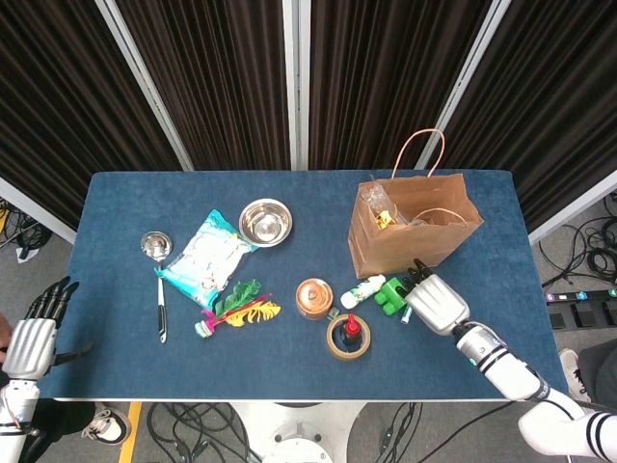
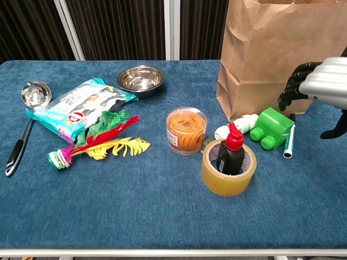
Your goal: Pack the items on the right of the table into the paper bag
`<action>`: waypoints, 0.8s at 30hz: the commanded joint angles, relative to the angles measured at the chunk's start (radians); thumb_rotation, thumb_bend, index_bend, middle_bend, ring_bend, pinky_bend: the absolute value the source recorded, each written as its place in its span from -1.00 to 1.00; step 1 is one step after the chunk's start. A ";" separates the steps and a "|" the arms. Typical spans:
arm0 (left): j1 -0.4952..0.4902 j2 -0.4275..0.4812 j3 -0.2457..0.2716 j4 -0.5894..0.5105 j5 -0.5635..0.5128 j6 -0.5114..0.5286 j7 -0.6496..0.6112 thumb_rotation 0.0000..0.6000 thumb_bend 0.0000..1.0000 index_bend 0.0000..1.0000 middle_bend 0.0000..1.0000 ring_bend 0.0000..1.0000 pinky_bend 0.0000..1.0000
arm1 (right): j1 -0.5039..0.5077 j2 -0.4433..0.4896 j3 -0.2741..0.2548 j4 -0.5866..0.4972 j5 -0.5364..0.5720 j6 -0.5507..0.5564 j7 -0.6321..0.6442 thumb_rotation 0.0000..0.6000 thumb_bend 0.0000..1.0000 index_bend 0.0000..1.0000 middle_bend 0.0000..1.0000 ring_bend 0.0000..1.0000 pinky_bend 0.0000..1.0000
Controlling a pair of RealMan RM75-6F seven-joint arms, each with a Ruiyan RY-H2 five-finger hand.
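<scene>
Nearest the front edge of the blue desk (image 2: 135, 216), one roll of tape (image 2: 227, 169) is seen lying flat, and a single small dark bottle with a red cap (image 2: 231, 149) stands upright inside its ring. Just behind it, one clear round tub (image 2: 186, 130) is filled with orange rubber bands. To the right, a white bottle (image 2: 237, 125) lies on its side, touching a green toy block (image 2: 272, 127), and one green marker (image 2: 289, 142) lies just beside the block.

The right hand (image 2: 320, 86) is held just above the block and marker, its dark fingers (image 2: 290, 89) curled downward and apart, with nothing grasped. The left hand (image 1: 34, 338) is seen only from the head view, off the desk's near left corner, fingers spread and holding nothing.

On the left half, a shuttlecock with coloured feathers (image 2: 100, 142) is found, partly overlapping one teal snack packet (image 2: 76, 107); one ladle (image 2: 24, 120) lies further left.

Behind the block, one brown paper bag (image 1: 415, 230) stands upright and open, with a rope handle; something yellow and some clear wrapping are seen inside, not identifiable. Far back, one empty steel bowl (image 2: 140, 78) rests upright.
</scene>
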 commanded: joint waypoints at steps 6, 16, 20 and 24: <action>0.001 0.001 0.001 0.007 0.000 -0.001 -0.007 1.00 -0.66 -0.82 -0.76 -0.95 -0.71 | -0.070 -0.134 0.006 0.171 -0.051 0.147 0.135 1.00 -1.00 -0.41 -0.46 -0.72 -0.79; 0.000 -0.005 0.003 0.017 0.003 -0.002 -0.009 1.00 -0.66 -0.82 -0.76 -0.95 -0.71 | -0.100 -0.232 0.005 0.305 -0.079 0.198 0.226 1.00 -1.00 -0.42 -0.46 -0.72 -0.79; 0.001 -0.004 0.002 0.019 0.001 -0.002 -0.012 1.00 -0.66 -0.82 -0.76 -0.95 -0.71 | -0.107 -0.268 0.015 0.340 -0.082 0.219 0.244 1.00 -1.00 -0.43 -0.46 -0.72 -0.79; 0.002 -0.004 0.002 0.021 0.001 -0.001 -0.014 1.00 -0.66 -0.82 -0.76 -0.95 -0.71 | -0.111 -0.295 0.026 0.361 -0.083 0.234 0.247 1.00 -1.00 -0.43 -0.47 -0.73 -0.79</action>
